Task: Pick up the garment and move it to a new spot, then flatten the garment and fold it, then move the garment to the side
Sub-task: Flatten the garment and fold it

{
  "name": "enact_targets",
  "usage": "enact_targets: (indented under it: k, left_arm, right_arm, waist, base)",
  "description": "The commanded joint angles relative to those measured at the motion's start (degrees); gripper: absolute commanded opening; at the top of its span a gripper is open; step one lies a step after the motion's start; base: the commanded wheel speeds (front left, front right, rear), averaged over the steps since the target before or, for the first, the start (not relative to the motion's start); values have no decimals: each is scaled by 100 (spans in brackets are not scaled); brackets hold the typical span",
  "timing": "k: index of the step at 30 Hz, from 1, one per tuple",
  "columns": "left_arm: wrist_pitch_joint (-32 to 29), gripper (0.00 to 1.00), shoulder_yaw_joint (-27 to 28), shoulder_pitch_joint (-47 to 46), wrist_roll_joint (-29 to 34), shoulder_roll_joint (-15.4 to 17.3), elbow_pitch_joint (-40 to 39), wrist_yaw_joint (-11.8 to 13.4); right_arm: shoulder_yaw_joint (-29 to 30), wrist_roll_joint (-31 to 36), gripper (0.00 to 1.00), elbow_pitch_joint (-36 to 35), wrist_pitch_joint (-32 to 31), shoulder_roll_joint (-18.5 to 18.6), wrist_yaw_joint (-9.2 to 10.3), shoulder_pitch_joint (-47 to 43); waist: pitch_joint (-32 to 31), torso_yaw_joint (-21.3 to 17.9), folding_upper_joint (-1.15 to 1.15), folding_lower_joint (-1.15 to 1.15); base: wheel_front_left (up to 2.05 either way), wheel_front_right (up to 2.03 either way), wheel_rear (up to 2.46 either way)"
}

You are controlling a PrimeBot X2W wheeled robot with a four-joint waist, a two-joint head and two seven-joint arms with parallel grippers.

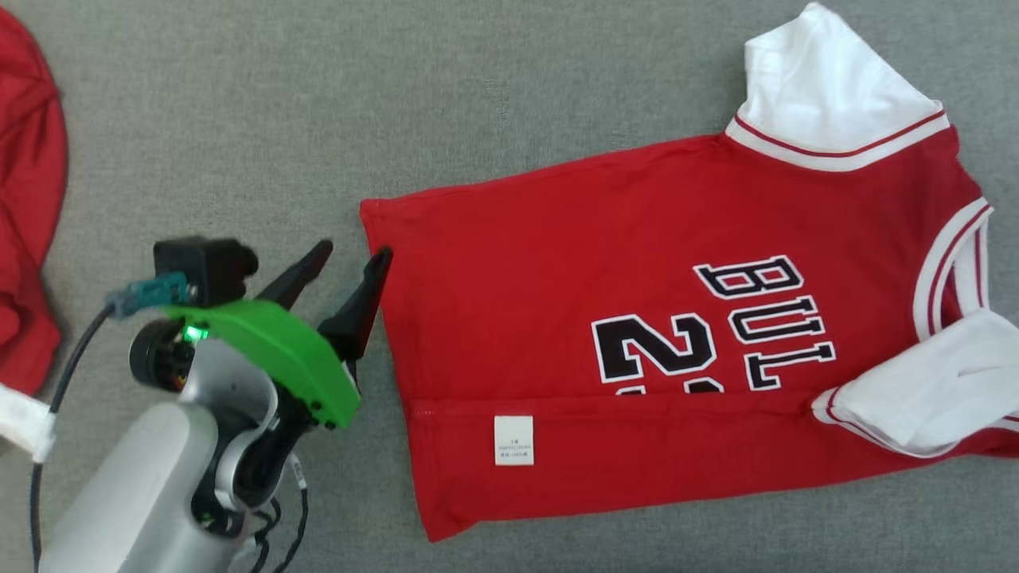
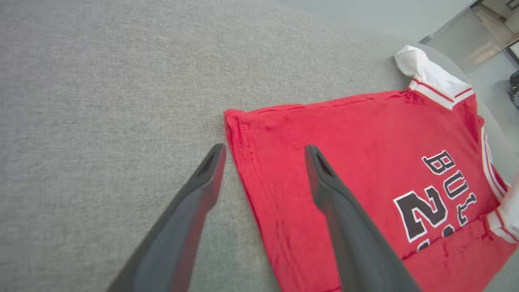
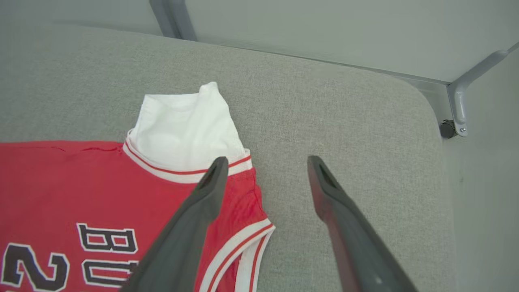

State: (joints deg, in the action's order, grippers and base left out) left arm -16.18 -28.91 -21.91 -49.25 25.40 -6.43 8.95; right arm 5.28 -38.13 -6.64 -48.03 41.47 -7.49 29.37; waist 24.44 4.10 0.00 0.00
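The garment (image 1: pixel 621 318) is a red jersey with white sleeves and black lettering, lying flat on the grey surface, its near long edge folded up over the front. My left gripper (image 1: pixel 353 256) hangs open at the jersey's hem end, one finger beside the cloth and one just over its edge, holding nothing. In the left wrist view that gripper (image 2: pixel 264 151) straddles the garment's (image 2: pixel 365 170) hem corner. My right gripper (image 3: pixel 264 163) is open above the sleeve end of the garment (image 3: pixel 81 182), one finger over the red shoulder, the other over bare grey surface.
Another red cloth (image 1: pixel 28 199) lies at the far left edge of the head view. The grey padded surface (image 3: pixel 344 121) ends in a rounded corner, with a metal frame leg (image 3: pixel 462 105) just beyond it.
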Motion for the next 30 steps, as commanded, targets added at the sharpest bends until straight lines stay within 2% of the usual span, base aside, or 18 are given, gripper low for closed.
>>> enact_targets:
  k: [1,4,6,8,12,19,20,21,22,23,24,27,30]
  left_arm:
    - [-73,100,-48,-331,72,-94,226,-86]
    - [-160,100,-176,-974,245,-232,796,-206]
    - [-173,100,-257,-1215,203,-412,1084,-316]
    - [-191,100,-361,-1405,288,-454,1331,-414]
    - [-196,100,-516,-1537,289,-611,1643,-586]
    - [-192,100,-648,-1618,251,-700,1849,-794]
    - [-208,100,-665,-1628,229,-715,1854,-820]
    - [-254,100,-699,-1644,216,-720,1859,-863]
    - [-282,53,-730,-1647,205,-720,1862,-893]
    - [-314,12,-745,-1648,184,-728,1860,-919]
    - [-324,0,-758,-1647,163,-732,1857,-949]
    - [-293,0,-724,-1648,97,-735,1840,-1012]
    - [-174,0,-601,-1712,113,-685,1820,-946]
  right_arm:
    - [-209,209,100,181,-53,-146,0,414]
    - [-680,705,100,719,-79,-417,0,1313]
    - [-908,931,100,1097,-70,-564,0,1682]
    - [-1086,1078,100,1438,-70,-629,1,1925]
    - [-1340,1198,100,1931,16,-663,0,2191]
    - [-1667,1044,100,2334,247,-656,0,2315]
    - [-1720,973,75,2359,253,-679,-1,2331]
    - [-1782,912,33,2377,279,-695,-2,2347]
    - [-1843,848,0,2382,300,-706,-2,2360]
    - [-1933,760,0,2388,283,-715,-2,2366]
    - [-1980,693,0,2392,298,-715,-2,2373]
    - [-2009,497,0,2375,595,-689,0,2462]
    - [-1900,305,0,2368,915,-704,0,2541]
  waist:
    - [829,375,0,0]
    - [1067,498,0,0]
    - [1138,571,0,0]
    - [1165,620,0,0]
    - [1176,665,0,0]
    - [1159,676,0,0]
    - [1157,665,0,0]
    - [1154,647,0,0]
    - [1150,630,0,0]
    - [1137,603,0,0]
    - [1122,583,0,0]
    - [1047,491,0,0]
    - [970,392,0,0]
  base:
    - [0,0,0]
    - [0,0,0]
    - [0,0,0]
    - [0,0,0]
    - [0,0,0]
    - [0,0,0]
    - [0,0,0]
    - [0,0,0]
    - [0,0,0]
    - [0,0,0]
    - [0,0,0]
    - [0,0,0]
    - [0,0,0]
